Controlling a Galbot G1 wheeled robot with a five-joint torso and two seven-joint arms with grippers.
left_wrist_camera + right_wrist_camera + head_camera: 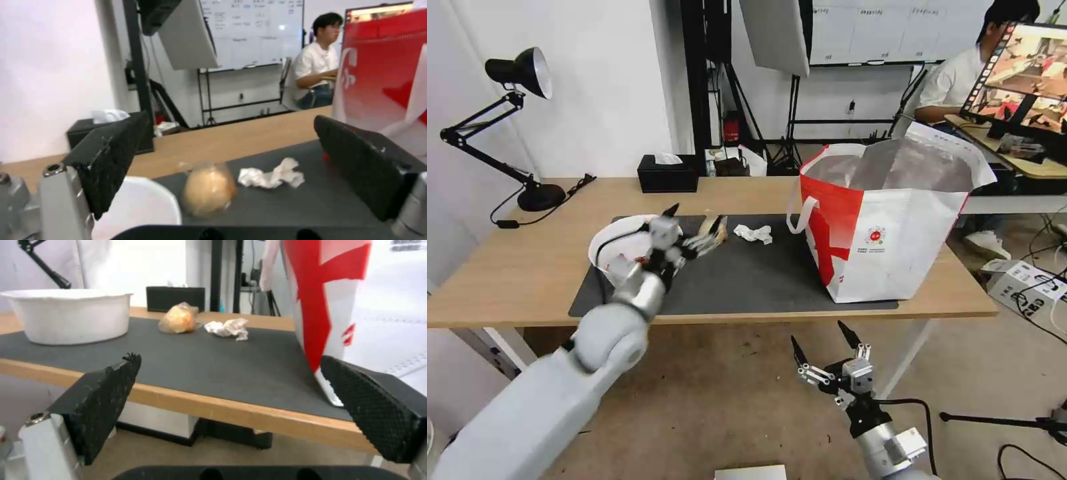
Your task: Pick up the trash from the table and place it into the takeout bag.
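Observation:
A white bowl [617, 245] with red scraps sits at the left end of the dark mat [747, 280] on the table [507, 267]. Beside it lie a small knotted bag of beige stuff [715, 225] and a crumpled tissue [754, 233]. The takeout bag [887, 233] stands open on the right. My left gripper [697, 220] hovers open over the bowl's right rim, just short of the knotted bag [209, 190], with the tissue [271, 175] beyond it. My right gripper [818, 333] hangs open and empty in front of the table's front edge [231, 410].
A black tissue box [667, 175] and a black desk lamp [527, 193] stand along the table's back edge. Behind the takeout bag is another desk with a monitor [1027, 67]. Bare floor lies in front of the table.

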